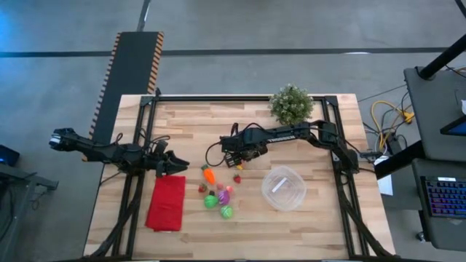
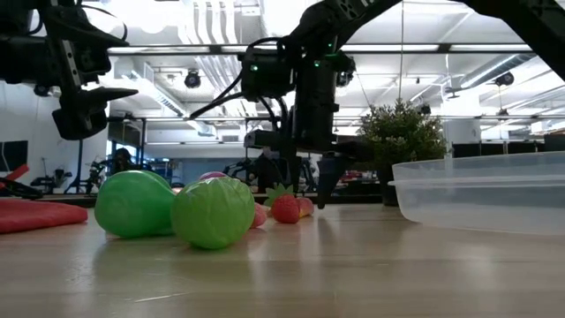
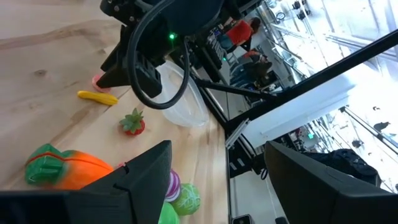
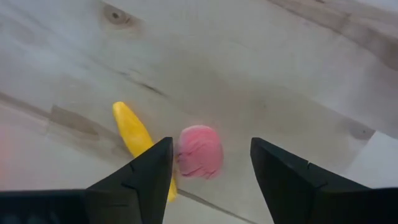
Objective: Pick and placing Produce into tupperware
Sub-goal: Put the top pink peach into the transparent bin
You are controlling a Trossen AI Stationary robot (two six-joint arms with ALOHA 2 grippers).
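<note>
Pink produce piece [image 4: 199,152] between right hand [image 4: 211,171] fingers, spread apart, not gripped

Orange carrot [image 1: 209,175] with green top, pink piece [image 4: 199,152], yellow piece [image 4: 142,147], red strawberry [image 3: 133,122], two green pieces [image 2: 173,208], clear tupperware [image 1: 282,188], red cloth [image 1: 167,203], pale wood table [image 1: 196,124], black-orange striped ramp [image 1: 129,69] upper left.

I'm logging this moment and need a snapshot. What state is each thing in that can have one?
Tupperware: upright, lid off, no produce inside.
Right gripper: jaws open, low over the table, straddling the pink piece.
Yellow piece: lying flat beside the pink piece.
Left gripper: jaws open, holding nothing, above the red cloth.
Carrot: lying on the table, not yet picked.
Red cloth: folded flat.
</note>
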